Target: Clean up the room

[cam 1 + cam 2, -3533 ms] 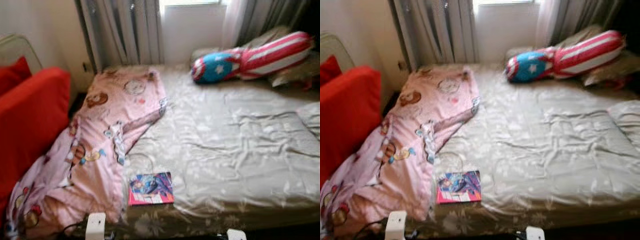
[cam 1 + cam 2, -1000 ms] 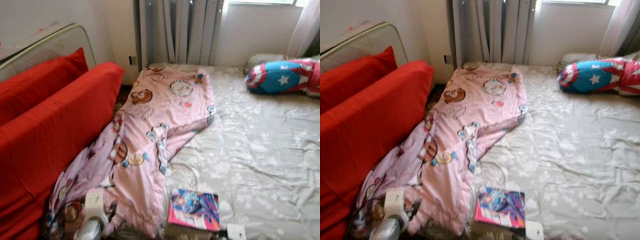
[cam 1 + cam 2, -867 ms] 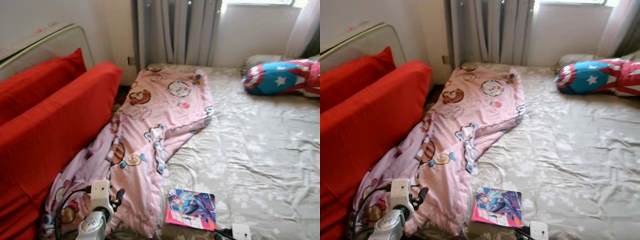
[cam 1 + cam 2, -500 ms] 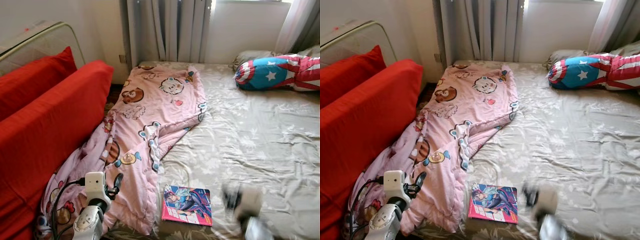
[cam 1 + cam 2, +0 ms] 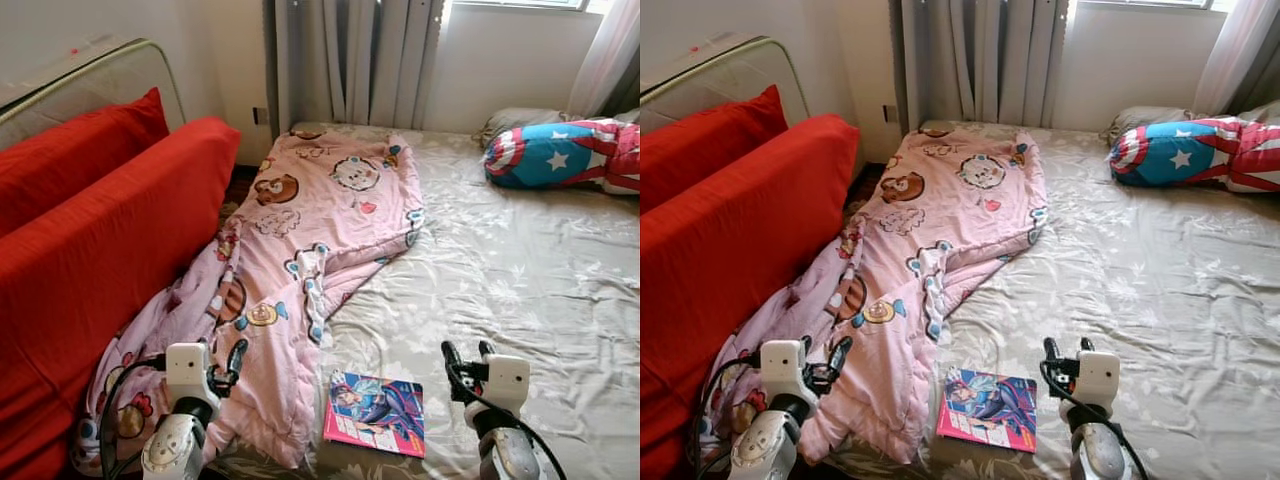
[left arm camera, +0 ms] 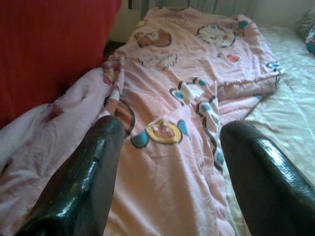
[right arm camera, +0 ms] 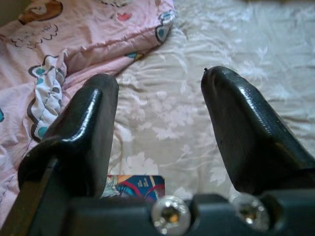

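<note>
Just book (image 5: 375,413) beside right end effector (image 5: 466,356)

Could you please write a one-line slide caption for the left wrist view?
Left gripper, jaws open, poised above the rumpled pink cartoon blanket on the bed.

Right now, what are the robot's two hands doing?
Left hand: open, empty, over the pink blanket.
Right hand: open, empty, over the bed sheet.
</note>
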Robot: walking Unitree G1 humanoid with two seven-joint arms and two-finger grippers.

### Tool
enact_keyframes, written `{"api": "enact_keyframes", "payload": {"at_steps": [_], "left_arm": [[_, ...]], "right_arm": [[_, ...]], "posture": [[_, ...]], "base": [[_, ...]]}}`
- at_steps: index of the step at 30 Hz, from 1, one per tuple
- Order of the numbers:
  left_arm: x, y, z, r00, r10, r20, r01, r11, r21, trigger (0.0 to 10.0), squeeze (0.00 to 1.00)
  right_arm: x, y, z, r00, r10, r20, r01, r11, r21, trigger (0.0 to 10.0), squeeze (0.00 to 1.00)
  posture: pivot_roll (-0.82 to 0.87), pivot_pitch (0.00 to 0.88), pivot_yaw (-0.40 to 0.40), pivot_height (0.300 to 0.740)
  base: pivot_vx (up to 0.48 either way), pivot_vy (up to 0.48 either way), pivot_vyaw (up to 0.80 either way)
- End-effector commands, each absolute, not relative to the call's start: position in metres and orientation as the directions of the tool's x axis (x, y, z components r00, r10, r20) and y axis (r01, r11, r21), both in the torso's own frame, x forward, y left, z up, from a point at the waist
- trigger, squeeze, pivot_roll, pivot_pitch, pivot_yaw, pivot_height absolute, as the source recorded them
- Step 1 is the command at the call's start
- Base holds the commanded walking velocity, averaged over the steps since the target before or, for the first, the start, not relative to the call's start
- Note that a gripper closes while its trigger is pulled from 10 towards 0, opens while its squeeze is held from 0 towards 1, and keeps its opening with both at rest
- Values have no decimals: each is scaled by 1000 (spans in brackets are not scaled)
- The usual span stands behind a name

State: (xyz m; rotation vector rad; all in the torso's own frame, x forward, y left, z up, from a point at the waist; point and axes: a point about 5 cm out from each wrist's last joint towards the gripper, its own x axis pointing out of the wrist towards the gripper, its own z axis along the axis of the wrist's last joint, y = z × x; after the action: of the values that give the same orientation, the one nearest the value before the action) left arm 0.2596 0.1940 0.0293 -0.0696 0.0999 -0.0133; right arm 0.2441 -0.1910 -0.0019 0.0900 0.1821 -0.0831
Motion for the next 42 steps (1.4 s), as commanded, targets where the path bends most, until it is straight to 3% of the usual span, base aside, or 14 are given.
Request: {"api": "enact_keyframes", "payload": {"at_steps": [1, 9, 42], "left_arm": [[265, 195, 36, 996, -13, -86, 7, 997, -71, 10000, 0], [267, 200, 40, 996, -12, -89, 7, 998, -59, 10000, 0], [265, 197, 37, 992, -18, -124, 12, 998, -55, 10000, 0]], "right_arm": [[247, -190, -1, 975, -93, -200, 113, 989, 90, 10000, 0], [244, -186, -4, 971, -103, -214, 124, 988, 90, 10000, 0], [245, -170, -11, 959, -30, -281, 57, 994, 89, 10000, 0]], "posture": [[-37, 0, -4, 740], [-35, 0, 18, 705], [-23, 0, 12, 675]], "base": [[0, 0, 0], [0, 0, 0], [0, 0, 0]]}}
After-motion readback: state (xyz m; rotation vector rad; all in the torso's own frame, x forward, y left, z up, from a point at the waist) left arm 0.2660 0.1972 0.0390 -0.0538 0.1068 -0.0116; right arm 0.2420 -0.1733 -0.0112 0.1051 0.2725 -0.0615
